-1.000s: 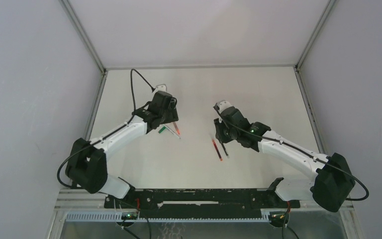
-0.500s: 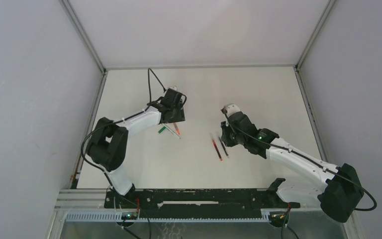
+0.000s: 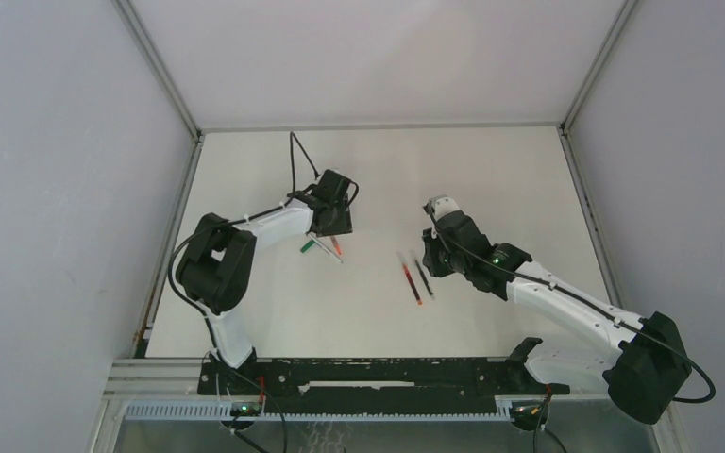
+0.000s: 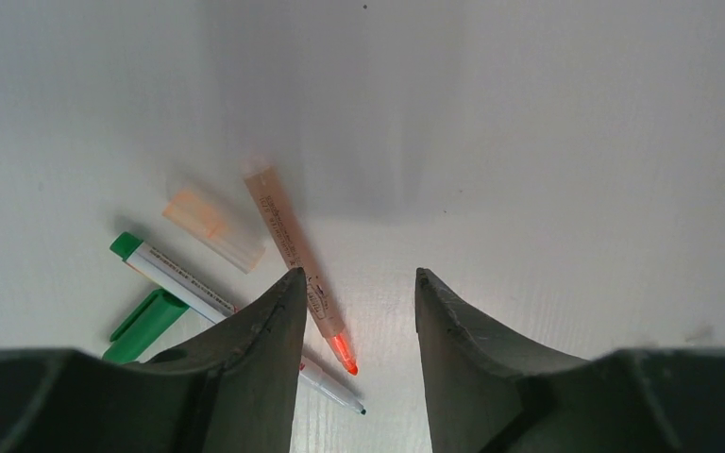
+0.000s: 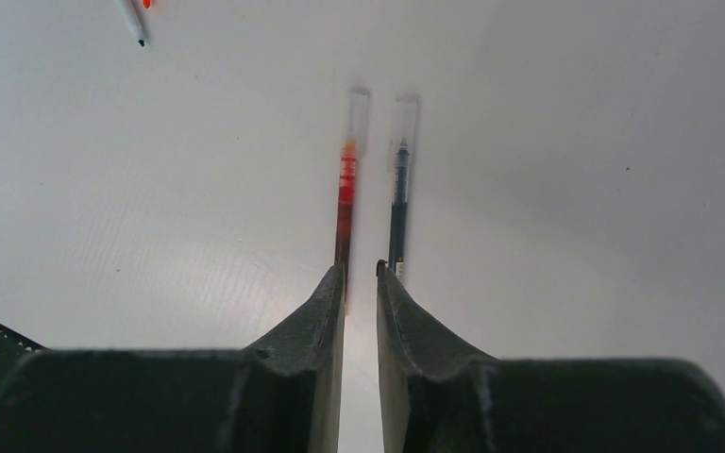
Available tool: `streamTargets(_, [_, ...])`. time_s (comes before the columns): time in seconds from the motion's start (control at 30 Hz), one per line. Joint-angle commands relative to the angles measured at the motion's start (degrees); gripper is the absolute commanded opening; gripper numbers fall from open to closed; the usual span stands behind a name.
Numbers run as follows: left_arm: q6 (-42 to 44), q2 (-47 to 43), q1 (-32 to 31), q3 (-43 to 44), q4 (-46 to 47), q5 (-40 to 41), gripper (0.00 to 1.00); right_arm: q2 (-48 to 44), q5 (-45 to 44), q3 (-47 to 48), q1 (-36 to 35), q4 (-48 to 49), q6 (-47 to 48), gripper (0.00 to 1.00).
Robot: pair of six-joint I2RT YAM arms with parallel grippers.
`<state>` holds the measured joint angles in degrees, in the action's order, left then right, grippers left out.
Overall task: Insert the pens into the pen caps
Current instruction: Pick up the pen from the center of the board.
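In the left wrist view my left gripper (image 4: 359,278) is open and empty, low over an uncapped orange-red pen (image 4: 293,241) with a pale barrel. A clear cap with an orange end (image 4: 212,226), an uncapped green pen with a white barrel (image 4: 175,274) and a green cap (image 4: 146,324) lie just to its left. My right gripper (image 5: 361,269) is shut to a thin gap with nothing in it. A red pen (image 5: 345,203) and a black pen (image 5: 397,189) lie side by side just beyond its fingertips. From above, the left gripper (image 3: 337,226) and right gripper (image 3: 431,262) hover beside their pen groups.
The white table (image 3: 491,170) is walled by grey panels at the left, right and back. The green cap (image 3: 308,246) lies left of the left pair; the red pen (image 3: 411,278) and black pen (image 3: 424,278) lie at mid table. A black rail (image 3: 378,373) runs along the near edge.
The left arm's elbow has swung inward and its gripper has shifted right, above the left pens. The right gripper has drawn back to the right, off the red and black pens.
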<state>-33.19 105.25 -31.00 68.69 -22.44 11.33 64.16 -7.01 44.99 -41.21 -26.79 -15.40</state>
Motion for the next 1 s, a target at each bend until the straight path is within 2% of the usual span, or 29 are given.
streamTargets(0.0, [-1.3,-0.8,-0.6,1.4,0.2,0.4,0.50,-1.4,-0.1,0.0,0.3,1.7,-1.0,0.24])
streamTargets(0.47, [-1.4,-3.5,-1.1,1.0,0.5,1.5,0.49,-1.1,0.1,0.0,0.3,1.6,-1.2,0.23])
streamTargets(0.77, [-5.4,-12.5,-1.1,-7.0,0.4,8.0,0.48,-0.4,0.2,0.0,0.3,1.9,-1.2,0.23])
streamTargets(0.97, [-6.5,-12.0,-1.1,-8.9,-0.2,9.4,0.46,-0.1,0.6,0.0,0.3,2.3,-1.2,0.23])
